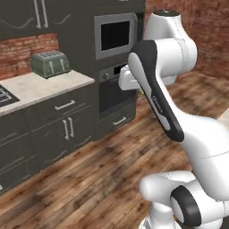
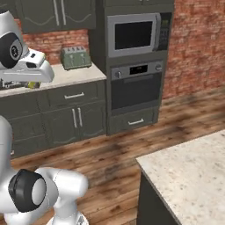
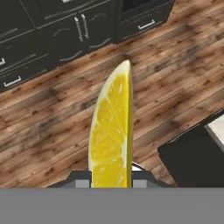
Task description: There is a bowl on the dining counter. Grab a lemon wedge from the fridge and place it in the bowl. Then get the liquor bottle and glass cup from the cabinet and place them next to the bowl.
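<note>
A yellow lemon wedge point(image 3: 111, 135) stands upright between the fingers of my gripper point(image 3: 111, 183), which is shut on it, in the hand view. It hangs over the wooden floor. The pale stone dining counter point(image 2: 189, 176) lies at the lower right of the right base view, and its corner point(image 3: 216, 127) shows at the right edge of the hand view. The bowl, the fridge, the liquor bottle and the glass cup are out of view. Dark upper cabinet doors point(image 2: 57, 13) are shut above the kitchen counter.
A green toaster point(image 1: 50, 62) sits on the light kitchen counter point(image 1: 40, 85). Dark base cabinets point(image 2: 74, 118) run below it. A built-in microwave point(image 2: 134, 35) and oven point(image 2: 136, 90) stand beside them. Open wooden floor point(image 2: 114, 154) lies between the cabinets and the dining counter.
</note>
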